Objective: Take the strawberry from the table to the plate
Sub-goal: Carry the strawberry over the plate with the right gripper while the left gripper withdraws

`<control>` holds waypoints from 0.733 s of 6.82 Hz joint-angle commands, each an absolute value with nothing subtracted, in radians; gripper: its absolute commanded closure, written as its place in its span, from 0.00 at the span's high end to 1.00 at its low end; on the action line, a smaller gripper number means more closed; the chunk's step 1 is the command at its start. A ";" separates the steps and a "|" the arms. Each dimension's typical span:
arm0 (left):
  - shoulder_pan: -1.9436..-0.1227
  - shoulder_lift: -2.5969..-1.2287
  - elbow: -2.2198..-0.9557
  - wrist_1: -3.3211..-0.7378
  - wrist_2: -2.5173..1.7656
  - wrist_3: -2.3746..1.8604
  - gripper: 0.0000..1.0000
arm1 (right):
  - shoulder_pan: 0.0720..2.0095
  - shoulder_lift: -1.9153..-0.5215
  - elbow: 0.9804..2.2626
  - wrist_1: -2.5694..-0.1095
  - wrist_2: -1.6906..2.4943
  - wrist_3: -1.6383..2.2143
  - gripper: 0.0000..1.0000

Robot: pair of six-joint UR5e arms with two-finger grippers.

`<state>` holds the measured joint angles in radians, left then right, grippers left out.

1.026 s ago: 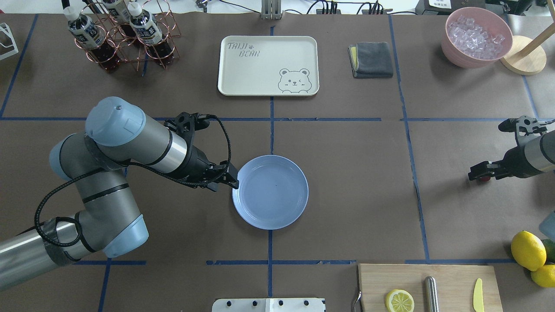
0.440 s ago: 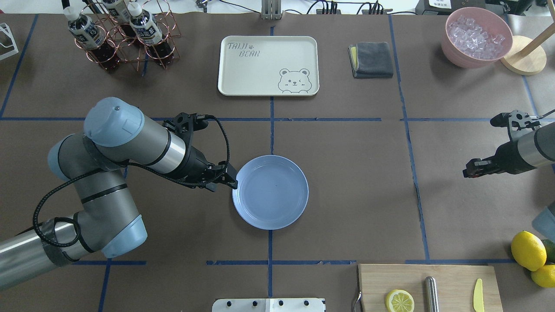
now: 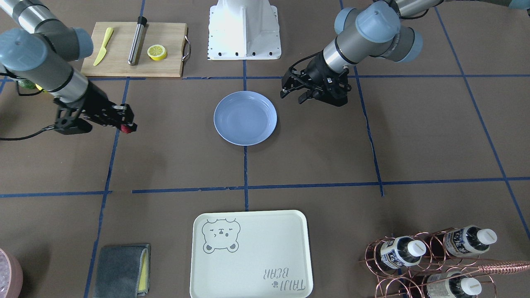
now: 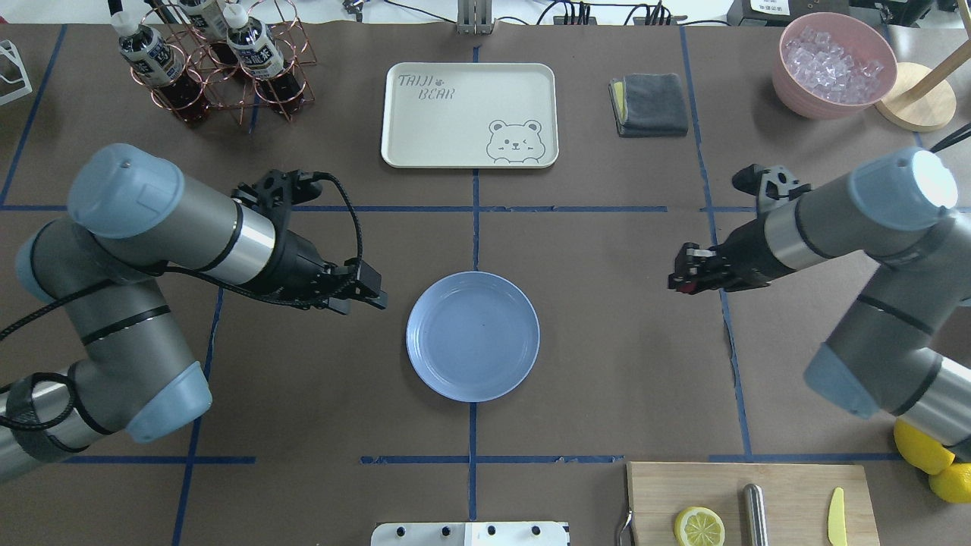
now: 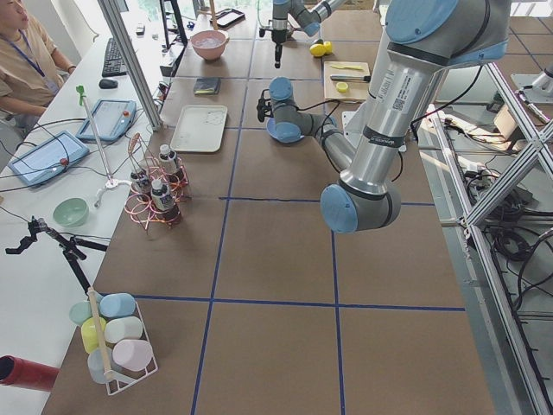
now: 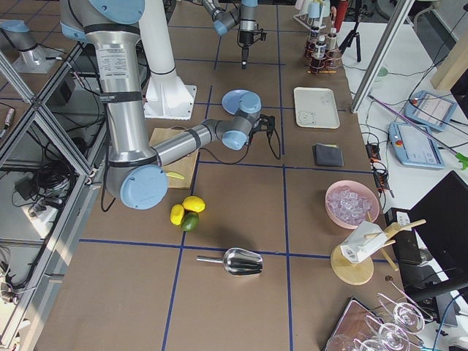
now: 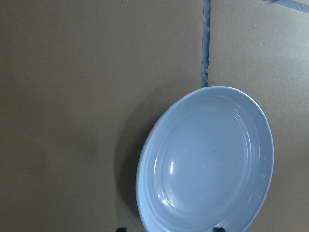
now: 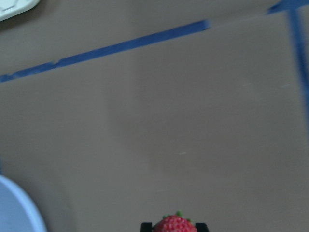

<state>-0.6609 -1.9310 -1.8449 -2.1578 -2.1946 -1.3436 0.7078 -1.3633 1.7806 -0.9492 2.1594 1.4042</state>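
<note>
judging it mid-carry: the right pincer [image 4: 677, 280] pinches the strawberry [image 8: 175, 225] well apart from the plate [image 4: 472, 336], needing to cross over it and release; the left pincer [image 4: 370, 295] hangs spread.

Bear tray [image 4: 469, 114], grey cloth [image 4: 651, 104], ice bowl [image 4: 833, 64]

Bright, even light with only soft shadows. The table [image 5: 276, 251] takes up the middle of the room. Along one long side runs a white desk [image 5: 39, 303] with a tablet [image 5: 110, 119], a keyboard [image 5: 113, 56] and a person [image 5: 26, 52] seated at it. On the opposite side stands an aluminium frame [image 5: 473, 259], with black cables [image 5: 510, 246] lying loose on the grey floor [image 6: 51, 278].
</note>
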 commanded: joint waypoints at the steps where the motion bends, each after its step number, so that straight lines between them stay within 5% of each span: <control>1: -0.748 -1.837 -1.908 -2.160 -2.195 -1.339 0.66 | 0.530 -1.126 1.761 -1.077 1.978 1.630 0.00; 5: -0.767 -1.743 -1.979 -2.161 -2.187 -1.341 0.68 | 0.415 -0.910 1.559 -1.175 1.810 1.698 0.00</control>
<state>-0.7658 -1.7473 -1.9743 -2.1612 -2.1896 -1.3403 0.4489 -0.9271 1.5904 -1.1698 1.8393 1.6931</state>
